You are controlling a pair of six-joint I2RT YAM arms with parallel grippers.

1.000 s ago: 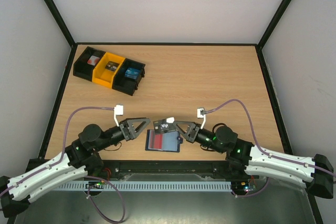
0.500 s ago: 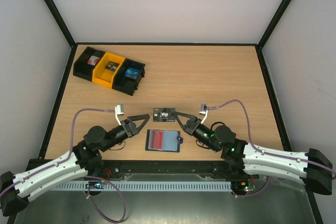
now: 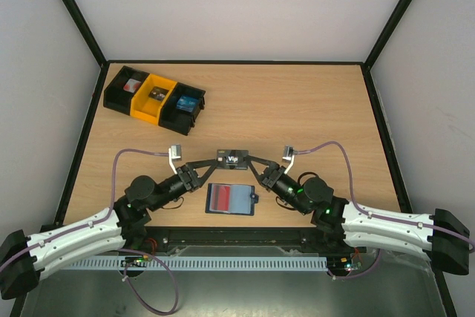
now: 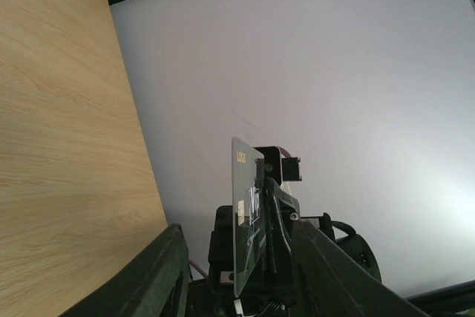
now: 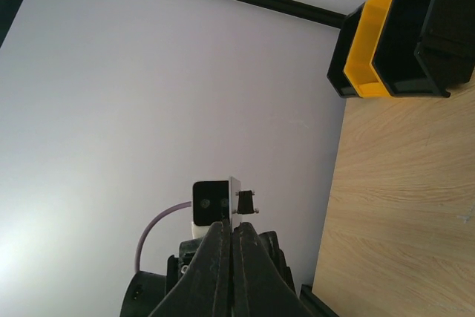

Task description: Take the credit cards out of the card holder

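Top view first: the right gripper (image 3: 250,159) is pinched down on the right end of a black card (image 3: 232,159), clamped tight. The left gripper (image 3: 214,162) has its jaws at a medium gap around the card's left end, so not really wide. I can't tell from up here whether it touches the card.

The card sits face up with its long axis running left to right, roughly along the near edge of the table (image 3: 312,109). You can read "Vip" on it in white.

The card holder (image 3: 230,199) lies open flat on the table just nearer the arm bases than the card, between the two arms. Its long side also runs left to right, red on the left half and grey-blue on the right. The small tab pokes out of the right edge. The black and yellow bins (image 3: 154,99) are off at the far left.

Left wrist view: the card (image 4: 245,206) is seen nearly edge-on between the two fingers (image 4: 159,272), with space on both sides, so no grip here. "LOGO" and "Vip" are legible.

Right wrist view: the jaws of the right gripper (image 5: 231,231) are squeezed together on the card (image 5: 231,198), which shows up as just a thin line. The bins (image 5: 401,27) are at the top right.
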